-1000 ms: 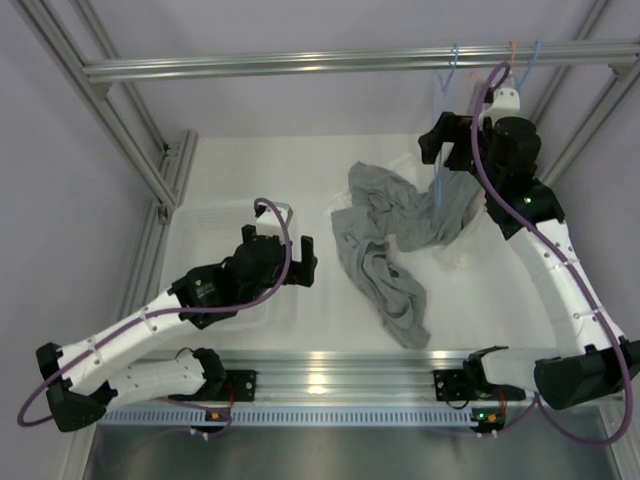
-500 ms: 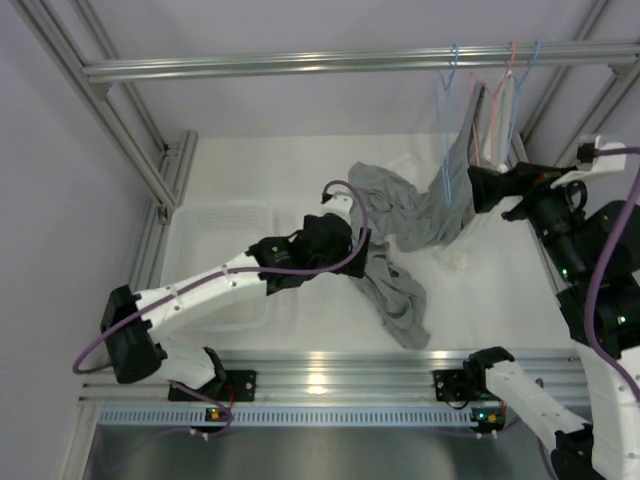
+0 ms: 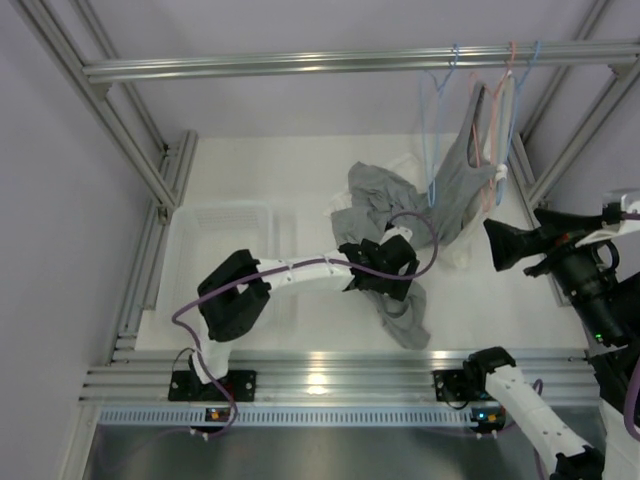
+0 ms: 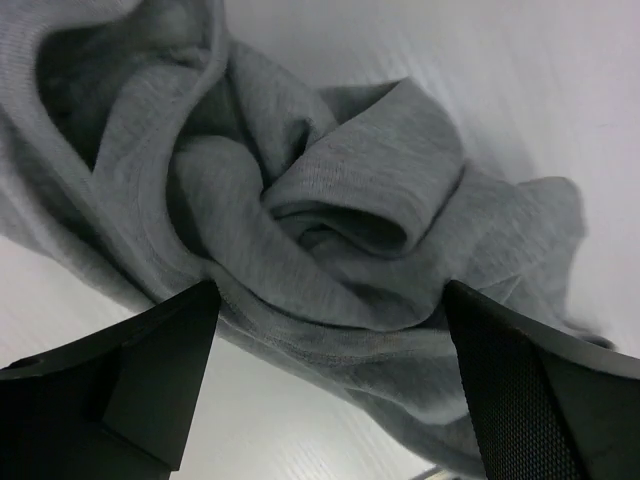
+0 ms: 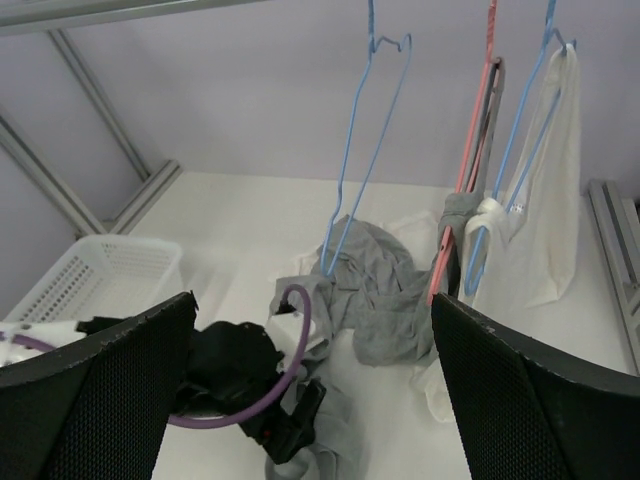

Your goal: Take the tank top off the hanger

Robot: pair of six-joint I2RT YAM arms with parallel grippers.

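The left gripper (image 4: 330,295) stands wide open and empty, and a bunched fold of the grey tank top (image 4: 340,200) lies between its two fingers and just under them. The right gripper (image 5: 312,305) is released too and holds nothing. The danger, as I judge it, is that the left one pinches this loose heap and pulls while a strap is still caught on the pink hanger (image 5: 463,150); then the hanger could swing or slide along the rail (image 3: 300,63) and disturb the white garment (image 5: 545,200) beside it. Seen from the right gripper, the caught part hangs ahead and a little right, well apart from its fingers.
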